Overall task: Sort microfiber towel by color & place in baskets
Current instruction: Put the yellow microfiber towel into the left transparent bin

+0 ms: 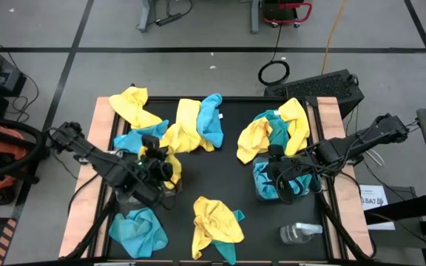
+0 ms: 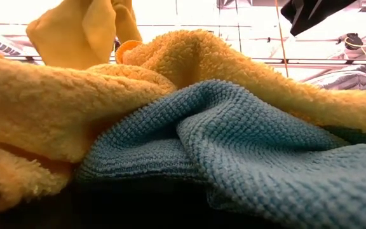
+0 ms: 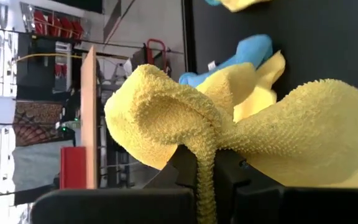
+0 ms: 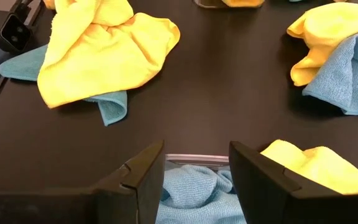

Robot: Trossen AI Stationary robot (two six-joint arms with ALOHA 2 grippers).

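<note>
Now the left gripper [image 3: 207, 177] has its fingers pinched tight on a yellow towel [image 3: 185, 112], bunched up fuzzy and folded above the jaws, held over the left side of the black table [image 1: 228, 185] near the yellow-and-blue heap [image 1: 187, 125], presumably to carry it to a bin for the yellows. Over on the right, the right gripper [image 4: 196, 177] hangs with its jaws apart and nothing between them, right over the clear basket [image 1: 281, 185] already stuffed with turquoise cloth, which looks like a drop just made.
</note>
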